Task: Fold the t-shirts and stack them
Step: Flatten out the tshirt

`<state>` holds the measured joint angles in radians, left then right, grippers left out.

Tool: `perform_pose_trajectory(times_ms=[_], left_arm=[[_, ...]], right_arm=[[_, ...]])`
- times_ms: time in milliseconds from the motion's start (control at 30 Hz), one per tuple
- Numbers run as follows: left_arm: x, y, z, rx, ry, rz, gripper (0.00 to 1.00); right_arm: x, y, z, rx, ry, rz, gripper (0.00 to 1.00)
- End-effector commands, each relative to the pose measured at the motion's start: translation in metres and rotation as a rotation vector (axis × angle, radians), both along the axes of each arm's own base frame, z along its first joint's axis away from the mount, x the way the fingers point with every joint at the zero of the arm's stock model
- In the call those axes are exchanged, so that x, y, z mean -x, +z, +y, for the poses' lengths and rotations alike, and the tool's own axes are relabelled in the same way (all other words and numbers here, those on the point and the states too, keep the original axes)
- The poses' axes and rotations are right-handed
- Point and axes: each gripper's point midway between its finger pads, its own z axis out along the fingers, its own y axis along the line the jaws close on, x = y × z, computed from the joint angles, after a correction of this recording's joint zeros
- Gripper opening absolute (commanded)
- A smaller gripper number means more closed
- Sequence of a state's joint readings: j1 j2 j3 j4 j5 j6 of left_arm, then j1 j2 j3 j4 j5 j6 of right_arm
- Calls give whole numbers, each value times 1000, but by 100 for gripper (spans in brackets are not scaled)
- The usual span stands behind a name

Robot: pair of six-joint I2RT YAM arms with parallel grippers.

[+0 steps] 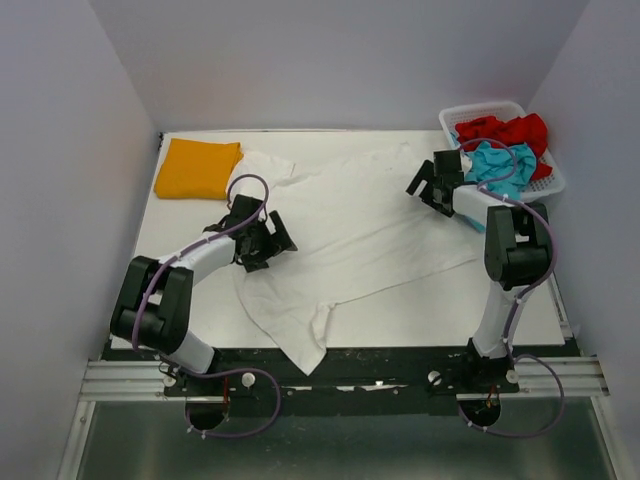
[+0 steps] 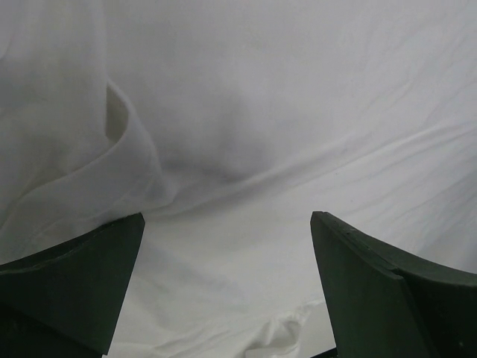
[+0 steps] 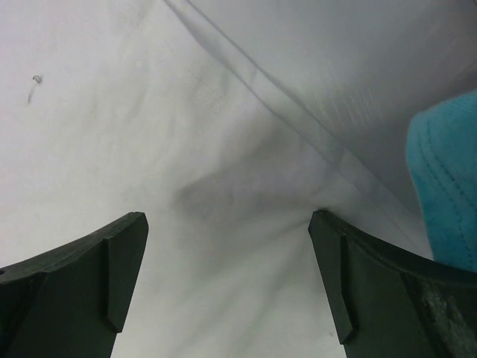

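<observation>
White t-shirt (image 1: 360, 225) lies spread and rumpled across the middle of the surface (image 1: 450, 300), one end trailing over the near edge. An orange-yellow t-shirt (image 1: 197, 168) sits folded at the far left corner, just beside a sleeve of the white one. At the far right, a red t-shirt (image 1: 505, 130) and a teal t-shirt (image 1: 497, 168) are heaped in the basket (image 1: 480, 110), the teal one spilling over its near side. My left claw (image 1: 275, 240) hangs over the white shirt's left part, spread wide with nothing in it. My right claw (image 1: 425, 185) is over the shirt's far right edge beside the teal cloth, equally wide and empty.
</observation>
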<state>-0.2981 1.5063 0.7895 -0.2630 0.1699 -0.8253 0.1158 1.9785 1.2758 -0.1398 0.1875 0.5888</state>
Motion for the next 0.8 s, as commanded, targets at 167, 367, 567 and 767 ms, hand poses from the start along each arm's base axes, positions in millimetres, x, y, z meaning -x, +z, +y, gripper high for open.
perform_pose_trajectory(times_ms=[167, 367, 567, 767], left_arm=[[-19, -20, -4, 3, -17, 96, 99], [11, -27, 11, -35, 15, 175, 99], [42, -13, 25, -45, 75, 159, 99], [74, 0, 58, -155, 177, 154, 98]], right_arm=[[64, -54, -30, -29, -162, 204, 100], [108, -49, -44, 5, -238, 231, 100], [138, -34, -53, 24, -287, 227, 100], [149, -12, -55, 38, -259, 165, 100]])
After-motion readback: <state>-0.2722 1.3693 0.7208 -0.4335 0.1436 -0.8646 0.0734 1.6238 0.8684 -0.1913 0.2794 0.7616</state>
